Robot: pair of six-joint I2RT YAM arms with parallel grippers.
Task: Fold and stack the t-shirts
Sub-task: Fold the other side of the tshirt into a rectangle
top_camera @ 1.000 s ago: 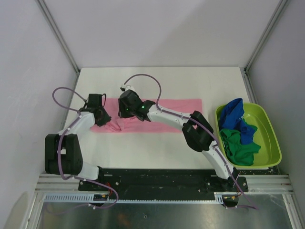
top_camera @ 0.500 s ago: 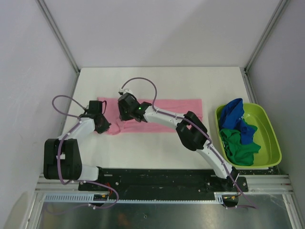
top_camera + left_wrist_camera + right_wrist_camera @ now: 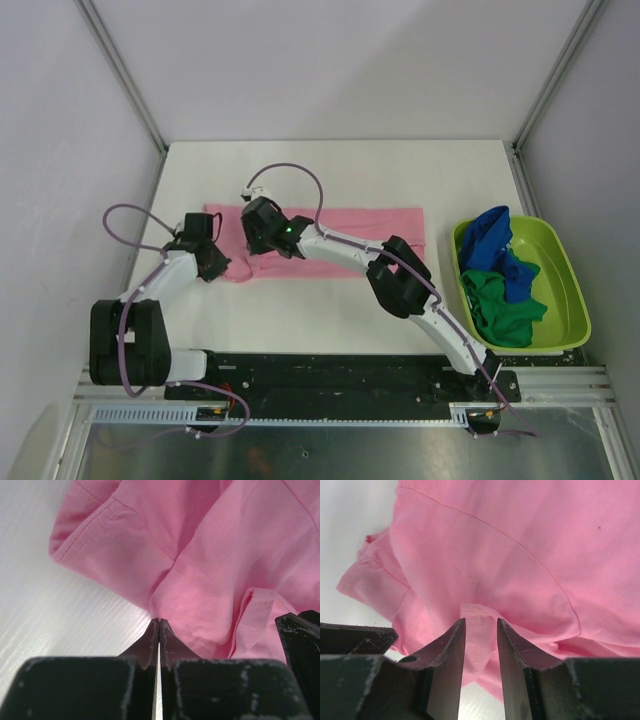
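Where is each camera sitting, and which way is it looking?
Top camera: above and behind the robot, looking down at the table, pink shirt and tub; the left arm and right arm show.
Left wrist camera: on the left arm, looking along the closed left gripper at the shirt's edge.
Right wrist camera: on the right arm, looking along the right gripper, which is part open at a shirt fold.
Shared: all three see the pink shirt.

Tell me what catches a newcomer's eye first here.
A pink t-shirt lies stretched across the white table, its left end bunched where the left pincer pinches it. At the table's right edge, a lime-green tub holds a crumpled blue t-shirt and a green t-shirt.
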